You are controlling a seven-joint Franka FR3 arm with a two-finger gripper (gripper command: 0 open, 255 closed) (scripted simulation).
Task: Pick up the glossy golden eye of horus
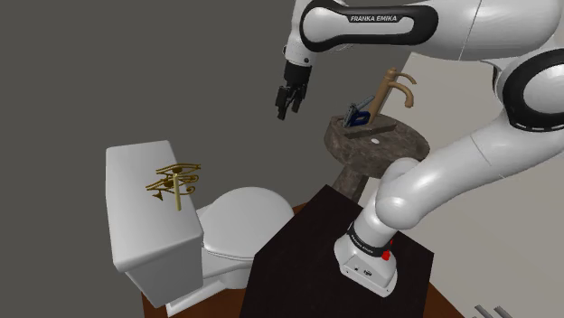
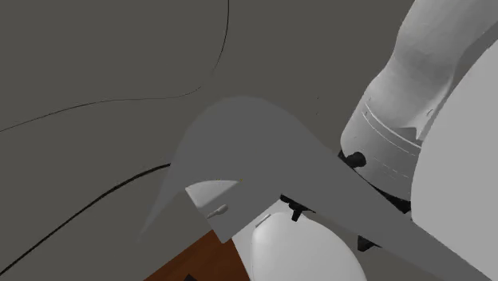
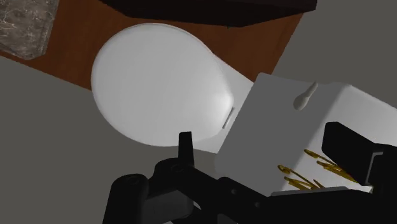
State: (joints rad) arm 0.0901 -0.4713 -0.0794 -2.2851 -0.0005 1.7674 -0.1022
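Pincer (image 1: 287,112): fingers stand apart, nothing between them; hangs in open air, pointing down.
Toilet lid (image 1: 242,210): white, shut, roughly underneath the pincer.
Tank (image 1: 145,221): white, beyond the toilet lid, lower than the pincer and off to one side.
Eye of Horus (image 1: 174,181): glossy gold, standing upright on the tank's top; well apart from the pincer, untouched.
Basin (image 1: 375,143): stone-coloured with a brass tap, on the pincer's other side, away from the eye.
Progress: early, nothing gripped. Left, I judge: cross over the tank, descend, close on the eye, lift.
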